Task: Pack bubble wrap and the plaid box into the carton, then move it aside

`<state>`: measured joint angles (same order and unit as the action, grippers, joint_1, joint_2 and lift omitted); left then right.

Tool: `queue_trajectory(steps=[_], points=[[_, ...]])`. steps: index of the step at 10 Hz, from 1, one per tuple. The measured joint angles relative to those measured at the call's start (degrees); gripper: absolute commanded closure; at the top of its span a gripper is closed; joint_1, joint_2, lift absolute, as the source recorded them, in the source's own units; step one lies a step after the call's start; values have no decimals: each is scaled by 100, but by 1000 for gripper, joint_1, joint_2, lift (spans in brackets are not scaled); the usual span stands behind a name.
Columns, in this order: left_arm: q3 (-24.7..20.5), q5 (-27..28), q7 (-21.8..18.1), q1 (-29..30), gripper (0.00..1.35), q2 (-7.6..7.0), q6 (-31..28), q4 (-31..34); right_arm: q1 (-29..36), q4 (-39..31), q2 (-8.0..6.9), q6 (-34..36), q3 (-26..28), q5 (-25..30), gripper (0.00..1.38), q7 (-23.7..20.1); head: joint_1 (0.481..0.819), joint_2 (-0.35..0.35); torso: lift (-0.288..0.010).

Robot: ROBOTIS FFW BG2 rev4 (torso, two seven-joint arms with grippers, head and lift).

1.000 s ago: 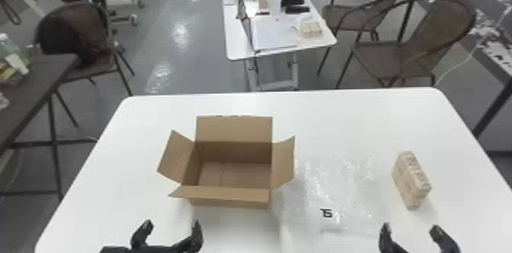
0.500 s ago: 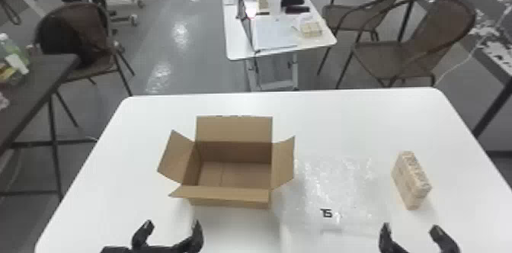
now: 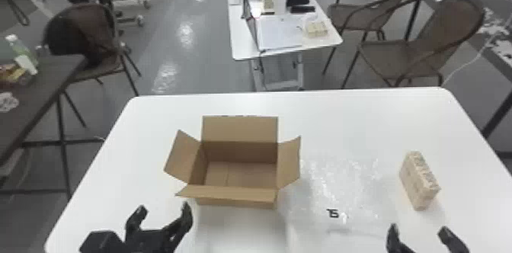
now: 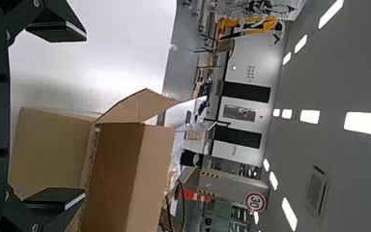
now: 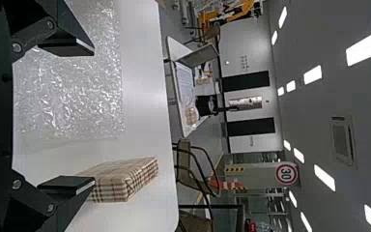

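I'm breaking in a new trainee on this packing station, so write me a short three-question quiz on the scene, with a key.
1. Of the carton, the plaid box and the bubble wrap, which lies in the middle, seen from the head camera?
a) the carton
b) the plaid box
c) the bubble wrap
2. Fill in: the gripper nearer the plaid box is the robot's ____ one.
3. True or false: the carton's top flaps are folded shut.

Key: 1 c; 2 right; 3 false
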<state>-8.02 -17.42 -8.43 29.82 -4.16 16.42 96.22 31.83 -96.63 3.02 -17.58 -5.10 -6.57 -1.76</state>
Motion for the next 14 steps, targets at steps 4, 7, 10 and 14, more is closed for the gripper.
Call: queue_trajectory(steps=[4, 7, 10, 14], points=[[-730, -334, -1040, -988, 188, 122, -1430, 139, -44, 42, 4, 0, -18, -19, 328, -5, 695, 191, -27], [-1048, -401, -1776, -1755, 205, 127, -2551, -335, -159, 128, -3, 0, -91, -41, 328, -33, 695, 183, -27], [-1061, -446, -1929, -2293, 414, -97, -2740, -1003, -286, 208, -4, 22, -133, -54, 325, -127, 695, 193, -27], [-1053, -515, -2159, -2517, 1210, -198, -2645, -1515, -326, 224, -4, 68, -148, -59, 325, -141, 695, 197, -27]])
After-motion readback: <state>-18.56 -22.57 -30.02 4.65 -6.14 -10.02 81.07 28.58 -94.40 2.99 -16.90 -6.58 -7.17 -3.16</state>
